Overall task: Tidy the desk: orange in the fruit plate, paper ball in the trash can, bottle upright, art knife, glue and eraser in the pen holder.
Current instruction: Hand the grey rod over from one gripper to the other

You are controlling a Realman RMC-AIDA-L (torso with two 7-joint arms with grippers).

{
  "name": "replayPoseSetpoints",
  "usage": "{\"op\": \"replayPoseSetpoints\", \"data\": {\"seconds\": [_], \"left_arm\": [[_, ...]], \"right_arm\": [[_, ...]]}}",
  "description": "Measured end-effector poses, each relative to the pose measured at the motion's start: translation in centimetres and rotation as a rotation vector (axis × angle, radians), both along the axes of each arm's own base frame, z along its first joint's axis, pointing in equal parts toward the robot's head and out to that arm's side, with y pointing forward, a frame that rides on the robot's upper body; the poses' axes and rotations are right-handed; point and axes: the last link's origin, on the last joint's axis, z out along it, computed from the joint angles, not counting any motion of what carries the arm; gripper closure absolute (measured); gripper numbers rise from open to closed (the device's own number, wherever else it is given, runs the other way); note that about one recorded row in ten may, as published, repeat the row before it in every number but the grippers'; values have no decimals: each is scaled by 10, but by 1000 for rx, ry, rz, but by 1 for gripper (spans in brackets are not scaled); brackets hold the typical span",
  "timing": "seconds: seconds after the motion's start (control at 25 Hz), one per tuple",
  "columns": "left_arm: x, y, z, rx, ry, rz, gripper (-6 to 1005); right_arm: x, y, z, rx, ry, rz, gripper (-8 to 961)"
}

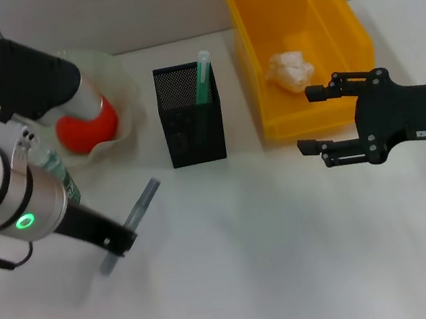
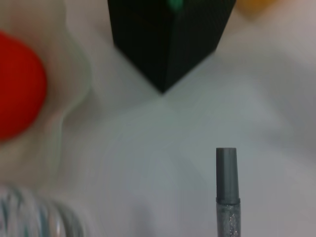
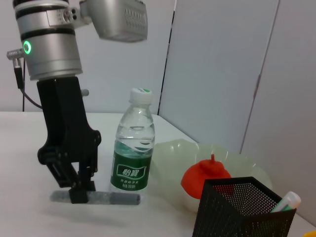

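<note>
Grey glue stick (image 3: 96, 198) gripped by left gripper (image 3: 79, 190)
Bottle (image 3: 132, 148) largely hidden in head view; right gripper (image 1: 314, 120) jaws open, empty.

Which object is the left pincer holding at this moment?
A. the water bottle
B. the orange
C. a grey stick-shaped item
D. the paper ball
C: the left pincer is clamped on a grey stick-shaped item just above the desk, while the bottle stands upright beside it, the orange sits in the fruit plate, and the paper ball lies in the trash can.
</note>
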Motion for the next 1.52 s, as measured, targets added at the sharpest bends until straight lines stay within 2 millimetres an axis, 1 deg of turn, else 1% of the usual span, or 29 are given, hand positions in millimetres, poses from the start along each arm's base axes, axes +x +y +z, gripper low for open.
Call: {"op": "replayPoseSetpoints", "data": {"seconds": [0.12,0.32,0.36,0.48,0.68,0.84,1.08,1.32,1.52], "left_arm": [[11,3,1,22,-63,-36,849],[18,2,2,26,-89,-56,853],[25,1,2,23,-116,-70,854],[30,-1,4,28,-134,-91,854],[45,-5,15,77,-190,-155,854],[55,-3,23,113,-257,-197,854],[62,2,24,139,-304,-241,853],[73,9,25,181,-396,-312,853],[72,19,26,240,-432,-360,853]], "right_arm": [[2,-1,0,2,0,-6,196],[5,-2,0,7,0,-20,196],[5,-2,0,7,2,-23,196],[8,-2,0,10,8,-34,196],[9,-3,-1,8,11,-40,196],[10,-3,-3,5,12,-39,196],[11,-3,-4,1,15,-42,197],[11,-3,-4,5,19,-46,197],[12,-3,-4,4,21,-48,197]]}}
